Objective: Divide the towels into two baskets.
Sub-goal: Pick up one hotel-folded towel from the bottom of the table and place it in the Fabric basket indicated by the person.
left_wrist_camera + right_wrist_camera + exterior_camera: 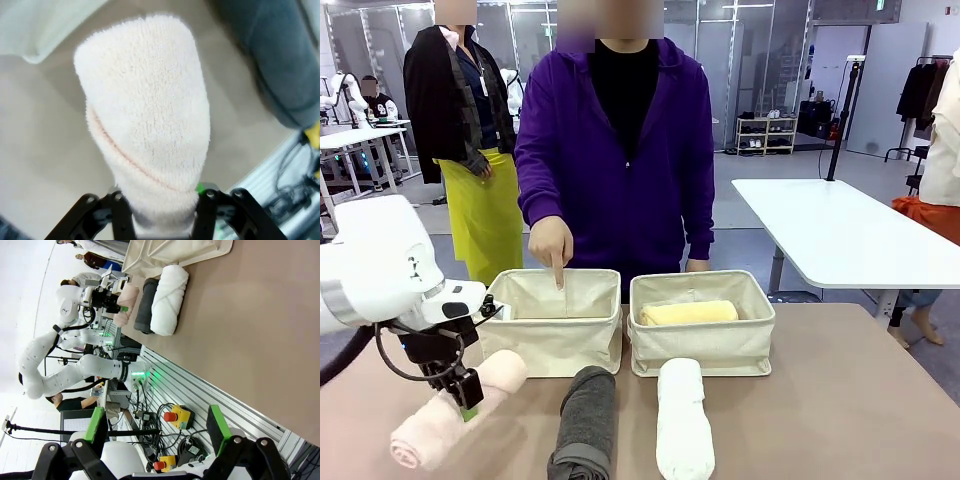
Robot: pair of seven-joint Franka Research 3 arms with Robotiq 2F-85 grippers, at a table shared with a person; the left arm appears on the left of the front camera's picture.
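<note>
Squashing in the closed grip of the left gripper [460,392], the pink towel [420,435] looks soft, light and springy, a fuzzy pale roll lying slantwise just in front of the left basket [555,350], best pinched around its middle so neither end sags, while the right gripper [156,416] hangs open.

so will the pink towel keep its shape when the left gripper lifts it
Likely soft, not stiff: the pale pink towel is fluffy terry and looks pinched where the left gripper squeezes it. Its ends may sag a little when lifted, though the roll should mostly hold. Probably light for its bulk.
</note>
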